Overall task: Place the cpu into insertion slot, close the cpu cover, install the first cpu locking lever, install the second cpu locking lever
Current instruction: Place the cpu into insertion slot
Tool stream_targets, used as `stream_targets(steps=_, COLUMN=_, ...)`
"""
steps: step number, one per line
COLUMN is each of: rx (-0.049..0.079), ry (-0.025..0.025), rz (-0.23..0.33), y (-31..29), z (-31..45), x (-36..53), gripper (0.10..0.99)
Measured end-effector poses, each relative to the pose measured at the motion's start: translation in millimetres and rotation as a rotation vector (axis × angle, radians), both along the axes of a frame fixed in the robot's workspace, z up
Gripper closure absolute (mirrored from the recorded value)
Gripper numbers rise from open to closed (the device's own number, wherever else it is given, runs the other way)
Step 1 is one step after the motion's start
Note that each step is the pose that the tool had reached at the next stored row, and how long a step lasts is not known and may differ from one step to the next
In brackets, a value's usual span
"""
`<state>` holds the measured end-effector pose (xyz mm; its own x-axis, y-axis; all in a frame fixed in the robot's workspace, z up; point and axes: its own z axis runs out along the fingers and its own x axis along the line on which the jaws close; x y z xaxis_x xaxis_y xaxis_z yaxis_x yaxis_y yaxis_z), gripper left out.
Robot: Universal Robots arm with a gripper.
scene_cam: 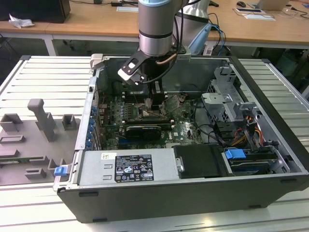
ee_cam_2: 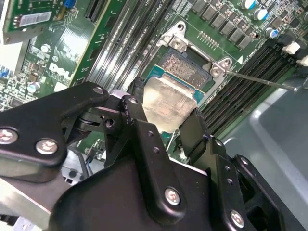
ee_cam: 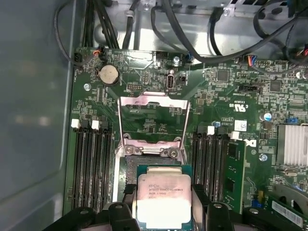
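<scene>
- In the exterior view I see the open computer case [scene_cam: 169, 203] lying on the slatted table [scene_cam: 43, 77]. Inside it are the green circuit board [scene_cam: 113, 115], a grey power supply [scene_cam: 125, 166] along the near wall, and a drive cage [scene_cam: 224, 99] toward the exterior view's right. My arm [scene_cam: 154, 24] reaches down into the case, with the gripper [scene_cam: 155, 96] low over the middle of the board. A grey fixture tray [scene_cam: 34, 130] sits outside the case on the exterior view's left.
- In the second wrist view the gripper [ee_cam_2: 166, 108] is clenched on the cpu [ee_cam_2: 166, 101], its black fingers [ee_cam_2: 139, 120] pressing two opposite edges. The chip hangs over the near part of the insertion slot [ee_cam_2: 185, 67], whose contact field is bare beyond it. I cannot tell whether chip and slot touch. A thin locking lever [ee_cam_2: 260, 79] angles out beside the slot.
- In the first wrist view the cpu [ee_cam: 163, 199] again covers the near part of the insertion slot [ee_cam: 154, 162]. The cpu cover [ee_cam: 154, 120] is swung open beyond the slot, with board showing through its window. Memory slots [ee_cam: 91, 163] flank the slot.
</scene>
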<state>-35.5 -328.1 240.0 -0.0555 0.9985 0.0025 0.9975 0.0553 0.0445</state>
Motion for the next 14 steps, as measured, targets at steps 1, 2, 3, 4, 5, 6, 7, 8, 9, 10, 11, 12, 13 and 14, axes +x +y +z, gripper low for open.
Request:
stream_targets(steps=1, rx=0.000, ry=0.0000, rz=0.000, y=0.5, z=-2.7, x=-0.9, gripper=0.545)
stream_targets(steps=2, rx=0.000, ry=0.0000, rz=0.000, y=1.5, z=-5.2, x=-1.4, gripper=0.545)
stream_targets(steps=3, rx=0.000, ry=0.0000, rz=0.000, y=2.0, z=-6.5, x=-1.6, gripper=0.545)
stream_targets(steps=4, rx=0.000, ry=0.0000, rz=0.000, y=2.4, z=-7.7, x=-1.7, gripper=0.545)
stream_targets(steps=5, rx=0.000, ry=0.0000, rz=-0.001, y=2.5, z=-9.3, x=-1.6, gripper=0.545)
stream_targets(steps=6, rx=0.000, ry=0.0000, rz=-0.003, y=2.6, z=-10.4, x=-1.7, gripper=0.545)
stream_targets(steps=7, rx=0.000, ry=0.0000, rz=-0.006, y=2.7, z=-11.3, x=-1.8, gripper=0.545)
stream_targets(steps=8, rx=0.000, ry=0.0001, rz=-0.008, y=3.2, z=-12.0, x=-2.0, gripper=0.545)
stream_targets(steps=9, rx=0.000, ry=0.0000, rz=-0.009, y=3.7, z=-12.5, x=-1.9, gripper=0.545)
stream_targets(steps=10, rx=0.000, ry=0.0000, rz=-0.010, y=4.1, z=-12.9, x=-1.9, gripper=0.545)
stream_targets(steps=11, rx=0.000, ry=0.0000, rz=-0.020, y=4.2, z=-13.2, x=-1.9, gripper=0.545)
stream_targets(steps=12, rx=0.000, ry=0.0001, rz=-0.028, y=4.2, z=-13.3, x=-2.0, gripper=0.545)
stream_targets(steps=13, rx=0.000, ry=0.0000, rz=-0.042, y=4.3, z=-13.7, x=-2.2, gripper=0.545)
stream_targets(steps=14, rx=0.000, ry=0.0000, rz=-0.047, y=4.3, z=-14.1, x=-2.5, gripper=0.545)
